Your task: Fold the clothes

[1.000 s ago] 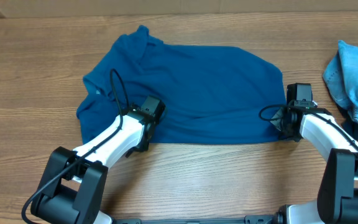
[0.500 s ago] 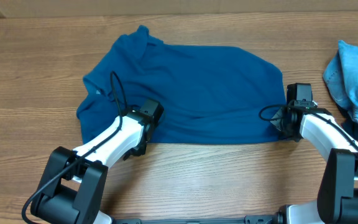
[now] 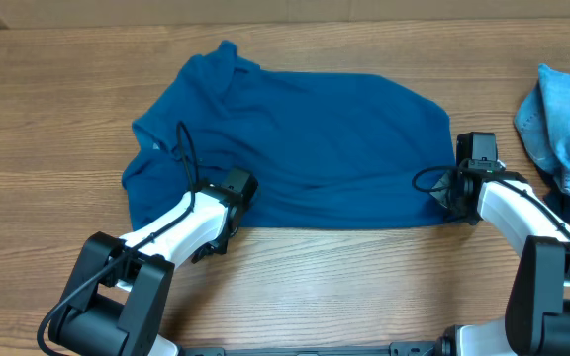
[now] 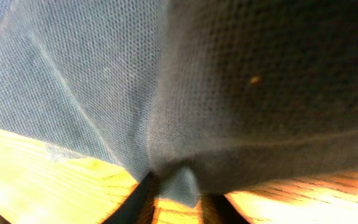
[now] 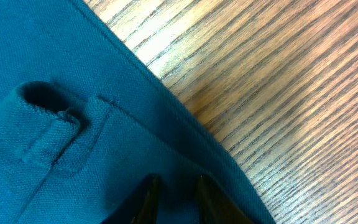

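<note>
1. One deep-blue shirt (image 3: 305, 138) lies spread across the middle of the counter (image 3: 47, 119). Its near hem faces the robot, and its left side is rumpled toward the far-left corner.
2. Left claw (image 4: 179, 200): it sits at the near hem, left of centre. The wrist view shows its fingertips drawn in on a small nub of knit cloth, which I judge to be a pinch on the shirt's edge.
3. Right claw (image 5: 176, 200): it is at the shirt's near right corner. The jaws stand part open with blue cloth beneath them, and bare wood shows just beyond the hem. It has no grip yet on that corner.
4. Step in hand, as I judge it — securing both ends of the near hem for the first fold.
5. To do it well:
   - Close the right claw on its corner, then raise both claws together and level, only high enough to clear the cloth beneath.
   - Hold the hem taut between them so it does not sag.
   - Carry it straight toward the far edge and lay it down square.
   - Start slowly, because the left pinch looks thin and this would show any slip.
6. One pale-blue garment (image 3: 562, 109) lies crumpled at the counter's right edge, apart from the shirt — the right arm's swing should stay clear of it.
</note>
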`<control>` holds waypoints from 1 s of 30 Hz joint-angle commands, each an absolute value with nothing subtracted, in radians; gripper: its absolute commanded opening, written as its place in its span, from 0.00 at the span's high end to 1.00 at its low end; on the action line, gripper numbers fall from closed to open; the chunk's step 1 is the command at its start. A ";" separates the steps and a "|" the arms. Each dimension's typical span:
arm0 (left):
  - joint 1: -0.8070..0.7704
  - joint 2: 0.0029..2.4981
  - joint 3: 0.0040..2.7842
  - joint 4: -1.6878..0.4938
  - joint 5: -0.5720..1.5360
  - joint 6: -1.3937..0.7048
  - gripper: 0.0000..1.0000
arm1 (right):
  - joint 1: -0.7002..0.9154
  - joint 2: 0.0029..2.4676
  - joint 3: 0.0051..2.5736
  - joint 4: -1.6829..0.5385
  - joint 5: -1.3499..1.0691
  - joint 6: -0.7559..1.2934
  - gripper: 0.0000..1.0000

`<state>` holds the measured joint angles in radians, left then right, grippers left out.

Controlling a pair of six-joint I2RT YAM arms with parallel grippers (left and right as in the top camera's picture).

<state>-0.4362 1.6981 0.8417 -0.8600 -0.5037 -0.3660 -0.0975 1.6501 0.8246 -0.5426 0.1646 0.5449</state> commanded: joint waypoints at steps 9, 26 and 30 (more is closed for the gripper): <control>-0.430 1.688 0.957 -0.960 -0.549 -0.409 0.96 | -0.108 1.679 0.794 -0.562 0.178 0.547 0.75; -0.269 1.688 1.159 -0.960 -0.669 -0.349 0.96 | -0.108 1.679 0.794 -0.562 0.178 0.547 0.74; -0.194 1.688 1.209 -0.916 -0.669 -0.298 0.96 | -0.108 1.679 0.794 -0.563 0.178 0.547 0.74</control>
